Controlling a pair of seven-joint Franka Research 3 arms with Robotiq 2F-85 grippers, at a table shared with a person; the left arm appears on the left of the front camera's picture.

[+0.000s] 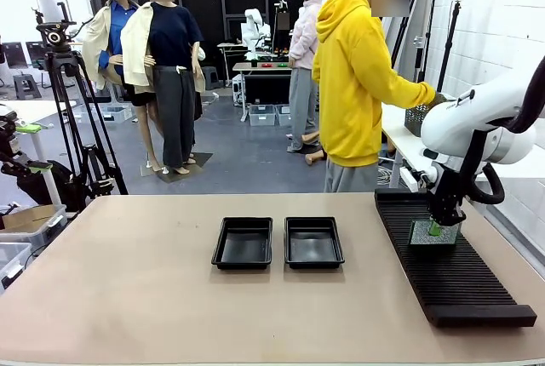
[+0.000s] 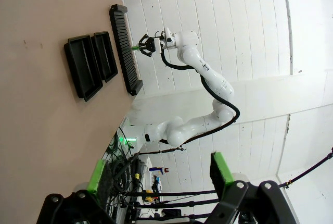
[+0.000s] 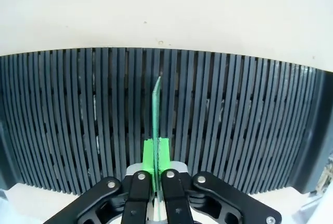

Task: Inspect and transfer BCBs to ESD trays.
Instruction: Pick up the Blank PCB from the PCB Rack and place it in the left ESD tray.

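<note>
The right gripper (image 3: 156,153) was clamped on the top edge of a BCB (image 3: 155,107) standing in the rack (image 3: 234,120), thin, light, likely stiff, best held by its edges; the left gripper (image 2: 158,172) gaped empty

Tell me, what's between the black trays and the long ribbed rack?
Nothing. In the front view, bare table separates the nearer tray from the rack.

The table (image 1: 128,281) has a smooth, matt tan top. The ESD trays (image 1: 242,265) are black plastic with a slight sheen. The ribbed rack (image 1: 451,285) looks like matt black plastic. The BCB (image 3: 155,109) is thin, green and dull.
</note>
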